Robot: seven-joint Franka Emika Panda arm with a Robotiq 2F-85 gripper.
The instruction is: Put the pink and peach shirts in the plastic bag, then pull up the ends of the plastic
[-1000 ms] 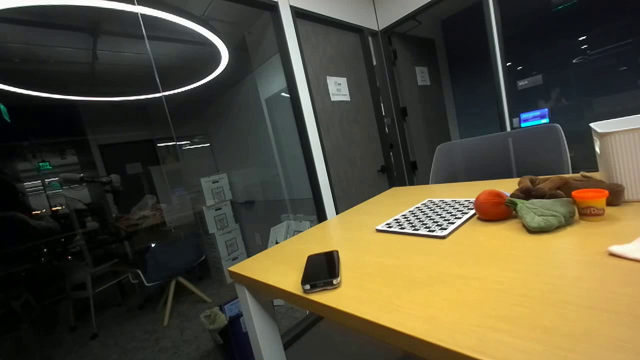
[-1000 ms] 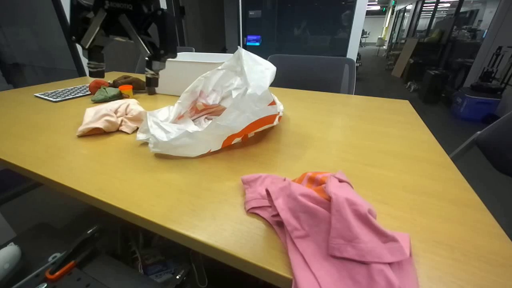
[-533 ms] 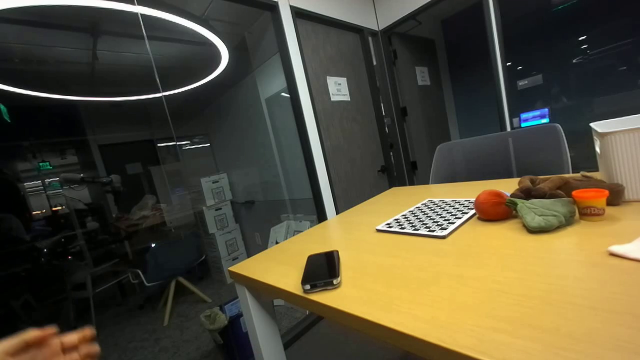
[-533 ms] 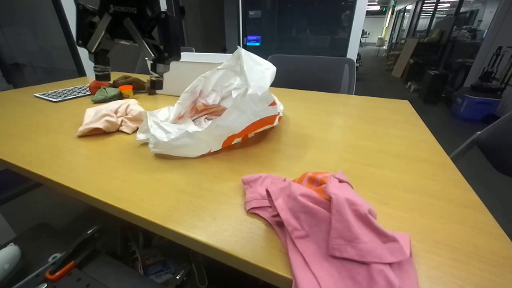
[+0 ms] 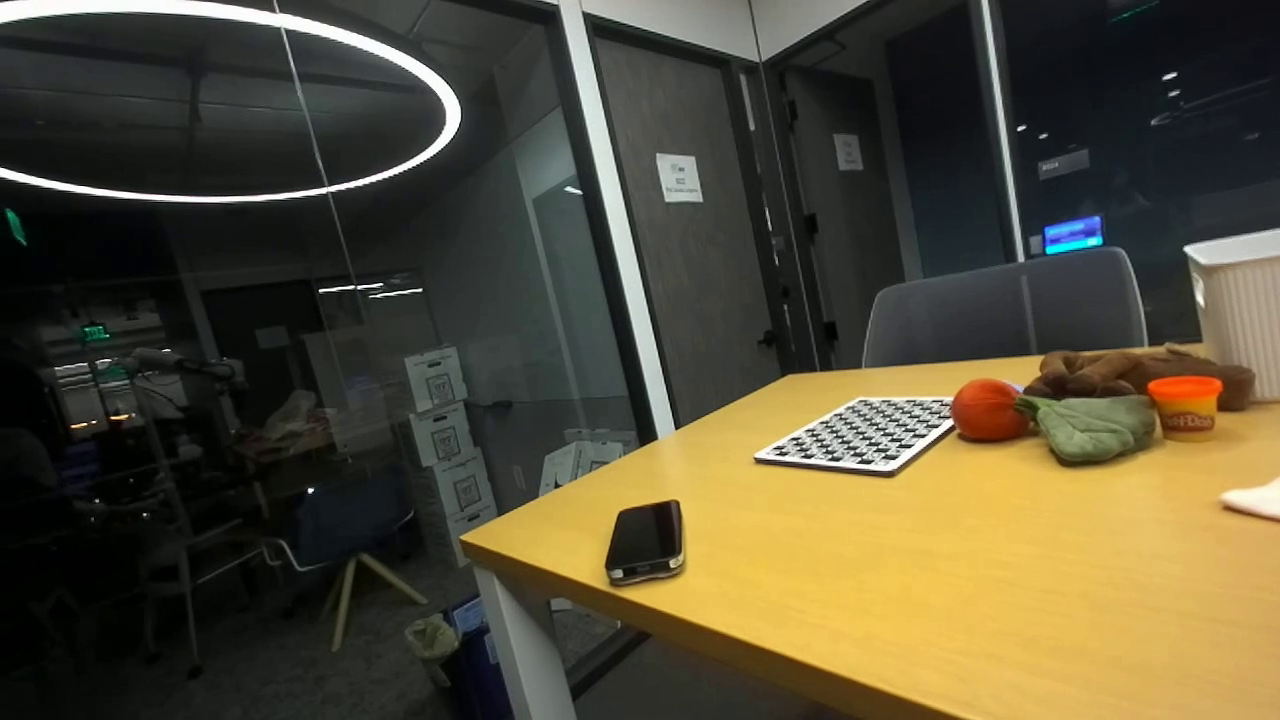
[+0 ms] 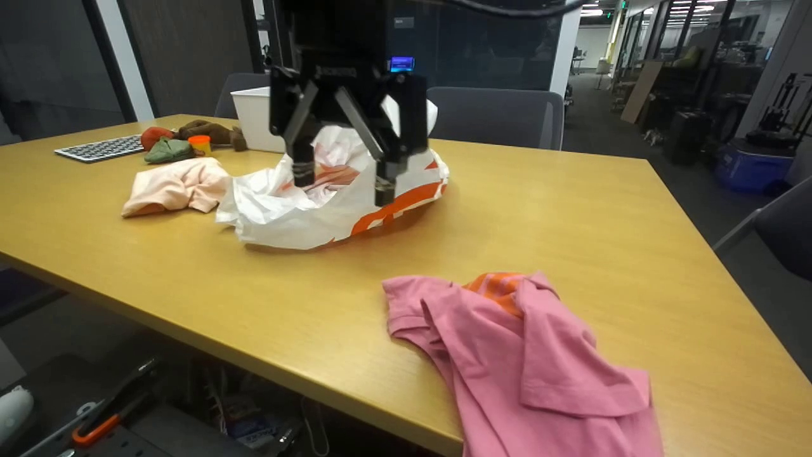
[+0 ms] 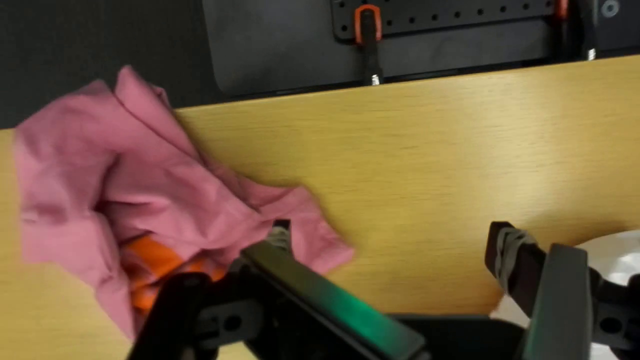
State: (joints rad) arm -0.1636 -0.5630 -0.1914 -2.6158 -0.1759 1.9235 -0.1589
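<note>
The pink shirt (image 6: 507, 362) lies crumpled at the table's near edge in an exterior view. In the wrist view the pink shirt (image 7: 150, 195) hangs partly over the edge, with an orange striped patch showing. The white plastic bag (image 6: 273, 212) lies with its mouth open, orange-pink material visible inside; I cannot tell if that is cloth or print. The peach shirt (image 6: 177, 184) lies bunched beside the bag. My gripper (image 6: 344, 184) is open and empty, in front of the bag in that view. In the wrist view the gripper (image 7: 391, 231) has one finger over the shirt's corner.
A white bin (image 5: 1245, 310), an orange-lidded tub (image 5: 1185, 408), a red plush (image 5: 990, 410), a green leaf plush (image 5: 1090, 428) and a checkered board (image 5: 860, 435) stand farther off. A phone (image 5: 645, 542) lies near a corner. A clamp (image 7: 370, 45) grips near the table edge.
My gripper has moved right and lower in the exterior view, from near the bin to in front of the bag, still open. A hand seen half a second ago is gone. The shirts have not moved.
</note>
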